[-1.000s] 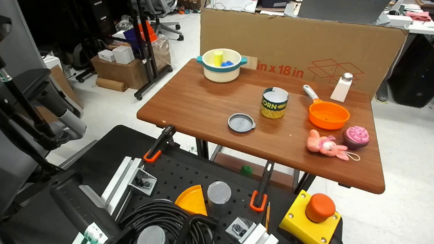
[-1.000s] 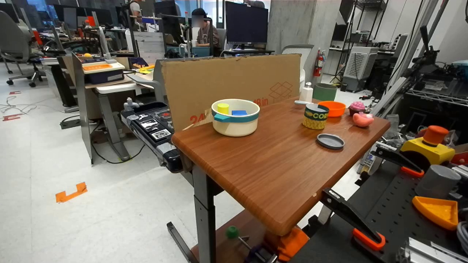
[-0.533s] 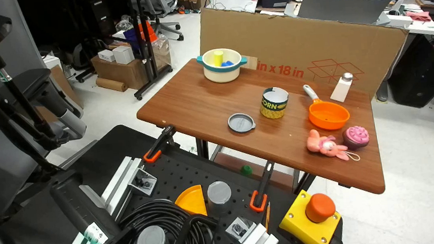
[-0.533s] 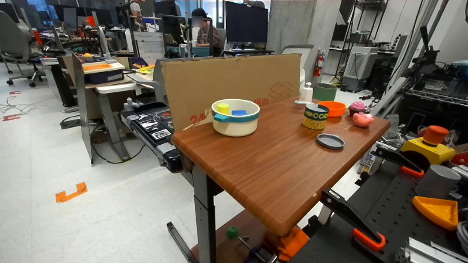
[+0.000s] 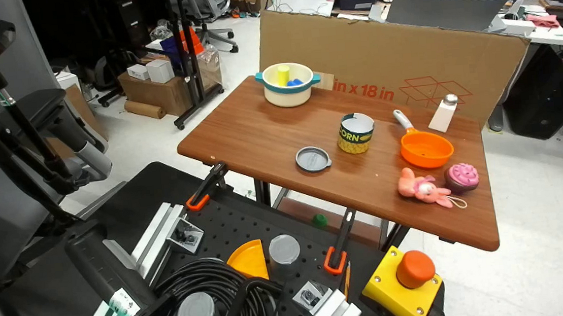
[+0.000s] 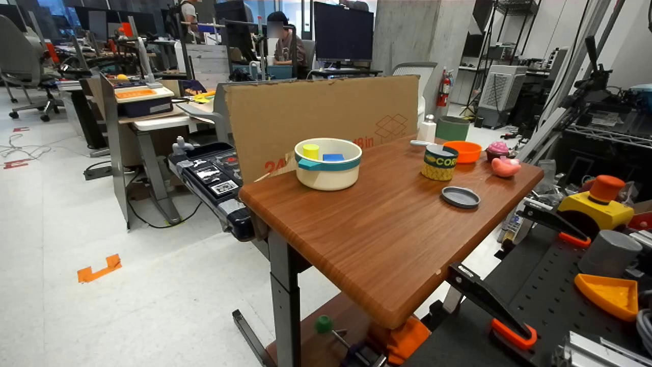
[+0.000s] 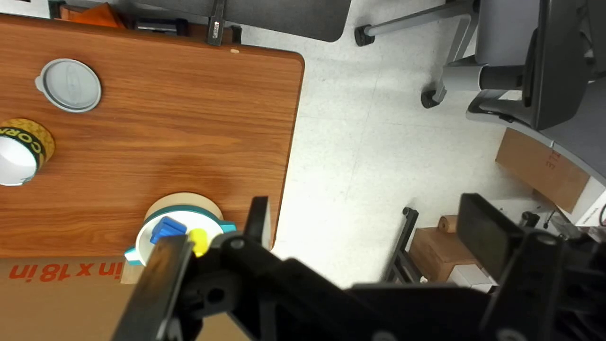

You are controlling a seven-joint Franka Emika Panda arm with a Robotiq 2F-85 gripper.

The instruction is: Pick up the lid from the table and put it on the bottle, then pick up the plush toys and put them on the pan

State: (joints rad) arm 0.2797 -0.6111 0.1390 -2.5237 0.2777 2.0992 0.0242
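In an exterior view, a brown wood-grain table (image 5: 243, 131) stretches from the centre of the frame toward the right. Farthest left on it, in the upper middle, stands a round cream pot (image 5: 289, 99) with a teal band and teal handles; a yellow cylinder (image 5: 283, 74) and a blue piece (image 5: 296, 82) sit inside. Next, near the centre, a small round flat grey lid (image 5: 312, 159) lies on the table, and just right of it a stubby yellow and dark-green jar (image 5: 356, 139) lettered CORN stands upright, uncovered. Right of centre, a salmon-pink plush bunny (image 5: 416, 187) lies just below a shallow round orange pan (image 5: 426, 150), whose white handle points to the upper left. A white tapered shaker (image 5: 443, 117) with a silver top stands just above the pan, and a round magenta-topped plush toy (image 5: 462, 178) sits farthest right, just beside the bunny. In the wrist view, the black gripper (image 7: 364, 218) shows along the bottom of the frame, its fingers spread wide, pale floor visible between them.
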